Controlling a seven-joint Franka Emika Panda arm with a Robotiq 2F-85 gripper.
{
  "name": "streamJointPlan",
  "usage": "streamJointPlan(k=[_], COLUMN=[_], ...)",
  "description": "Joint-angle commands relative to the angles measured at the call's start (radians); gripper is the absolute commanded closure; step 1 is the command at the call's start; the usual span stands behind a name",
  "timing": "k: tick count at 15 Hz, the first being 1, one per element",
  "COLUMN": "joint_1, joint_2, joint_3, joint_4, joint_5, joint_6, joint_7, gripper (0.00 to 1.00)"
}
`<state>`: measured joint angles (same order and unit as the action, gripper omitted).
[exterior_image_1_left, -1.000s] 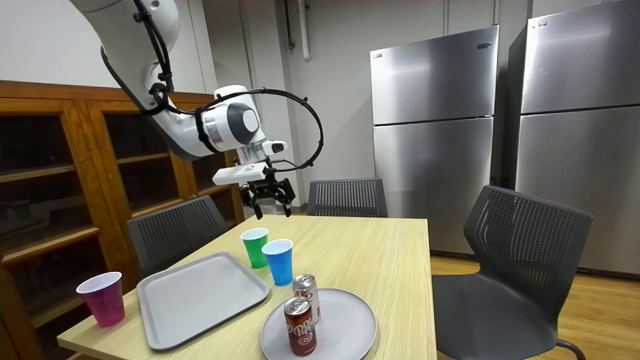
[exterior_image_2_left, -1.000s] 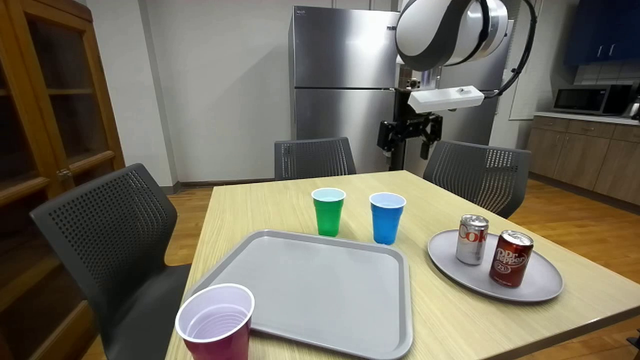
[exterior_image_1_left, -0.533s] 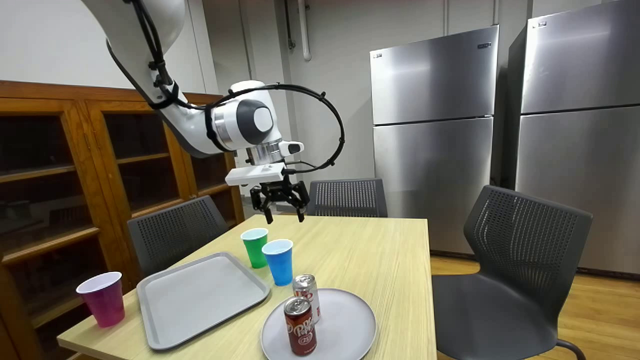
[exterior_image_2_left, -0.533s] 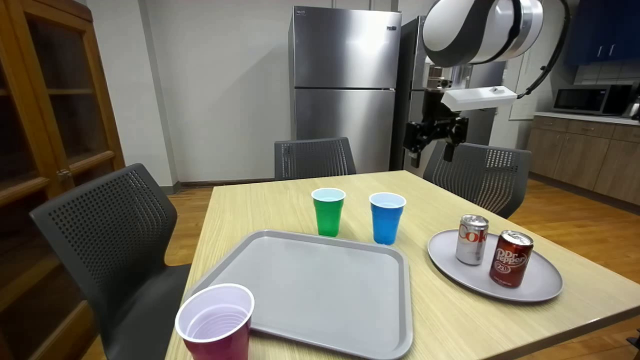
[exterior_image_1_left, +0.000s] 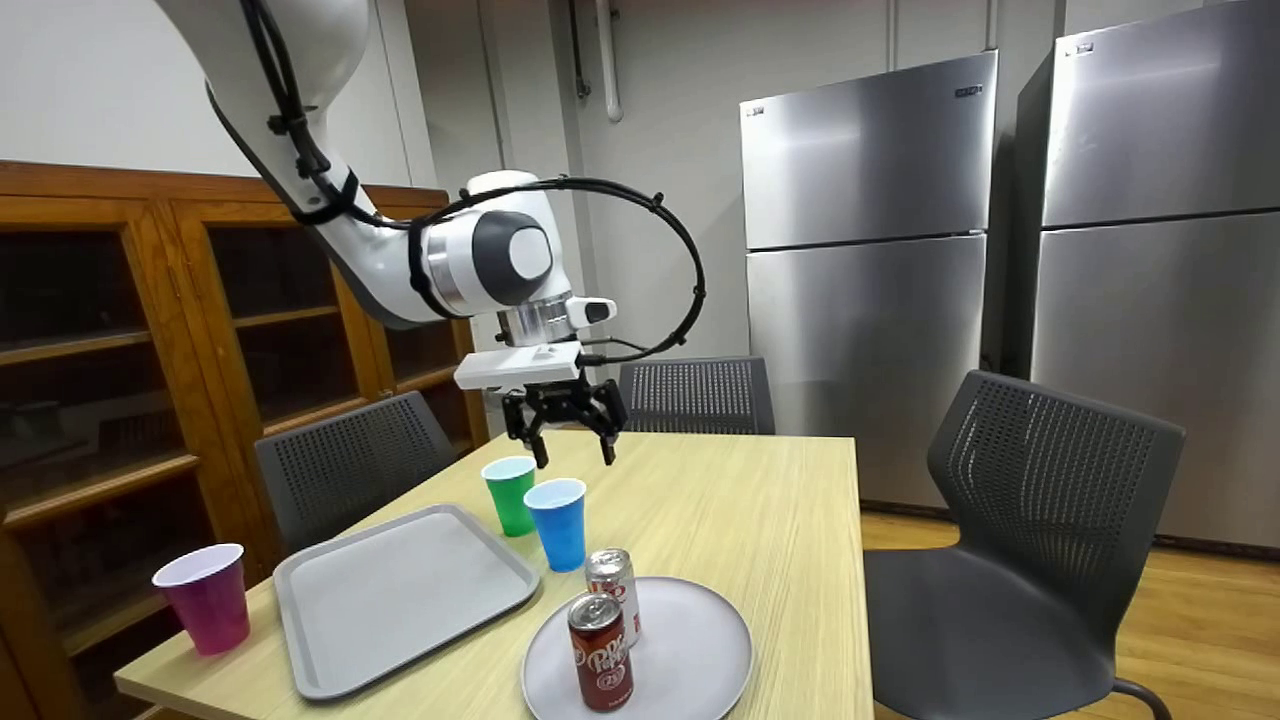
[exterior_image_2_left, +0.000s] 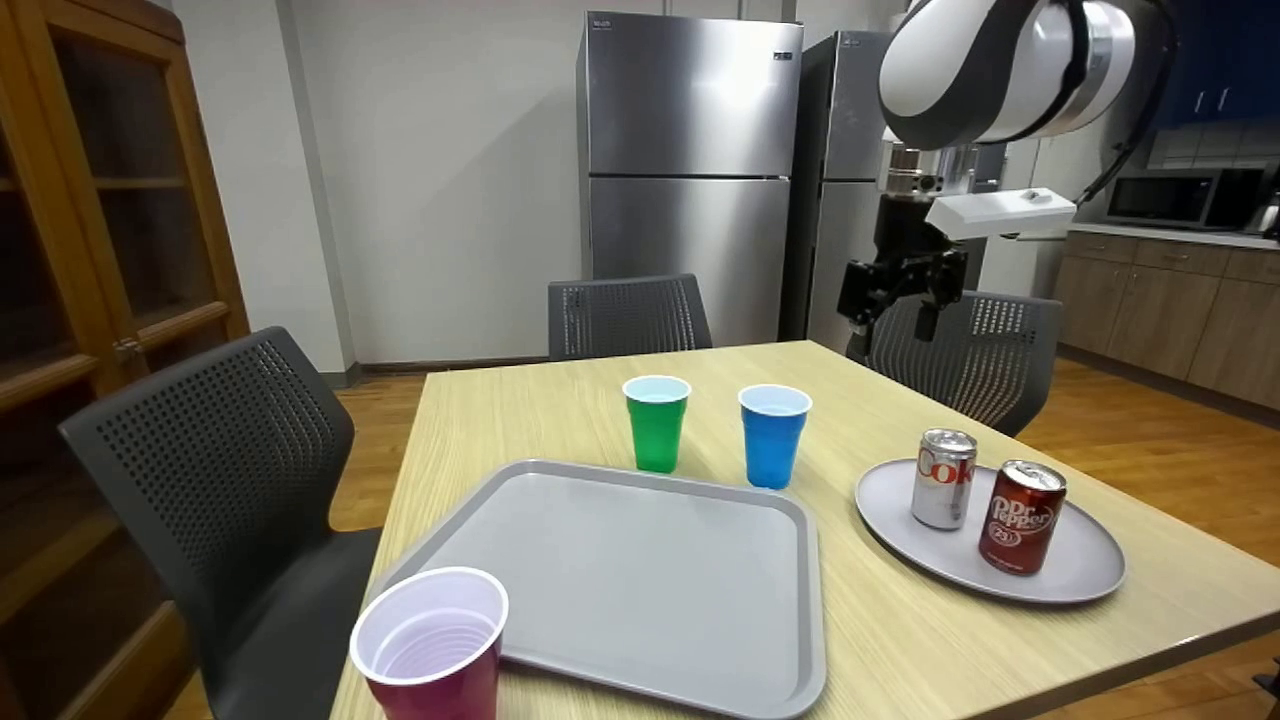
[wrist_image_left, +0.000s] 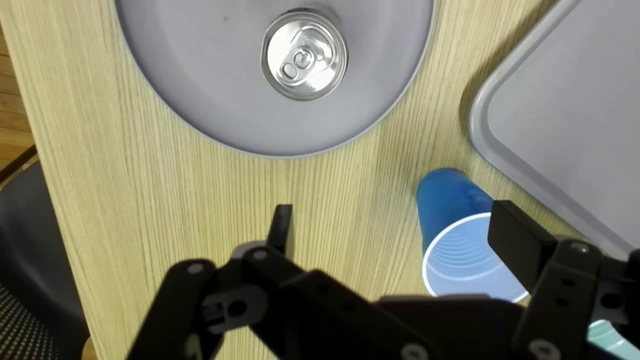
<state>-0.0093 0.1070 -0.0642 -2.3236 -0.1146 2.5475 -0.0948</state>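
Observation:
My gripper (exterior_image_1_left: 575, 460) hangs over the table with its jaws wide apart and nothing held. A blue cup (exterior_image_2_left: 772, 450) stands upright below it. From the wrist camera, one finger (wrist_image_left: 520, 245) covers part of that blue cup (wrist_image_left: 445, 200), while bare wood shows beside the opposite finger (wrist_image_left: 281, 227). A green cup (exterior_image_1_left: 512, 505) is near the blue one; just a sliver of the green cup's inside (wrist_image_left: 612, 337) peeks out in the wrist view. On a round grey plate (exterior_image_2_left: 1085, 570) stand a silver Coke can (exterior_image_2_left: 943, 490) and a dark red Dr Pepper can (exterior_image_2_left: 1020, 525).
A grey rectangular tray (exterior_image_2_left: 650, 580) lies beside the cups, and a purple cup (exterior_image_1_left: 205, 610) stands past it near the table's corner. Several dark chairs surround the table (exterior_image_1_left: 780, 520). A wooden cabinet (exterior_image_1_left: 180, 330) and two steel fridges (exterior_image_1_left: 870, 300) are behind.
Over the last second the arm has shifted to the right and somewhat lower in both exterior views, jaws apart throughout. Cups, cans, plate and tray stay where they were.

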Motion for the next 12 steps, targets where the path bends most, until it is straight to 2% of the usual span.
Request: streamJointPlan(k=[1, 12], joint_1=[-0.021, -0.041], joint_2=[-0.032, 0.027], joint_3=[-0.003, -0.035], joint_4=[-0.056, -0.103], joint_5=[-0.036, -0.074], joint_6=[0.047, 0.132], joint_7=[-0.019, 0.003], gripper=[0.00, 0.00])
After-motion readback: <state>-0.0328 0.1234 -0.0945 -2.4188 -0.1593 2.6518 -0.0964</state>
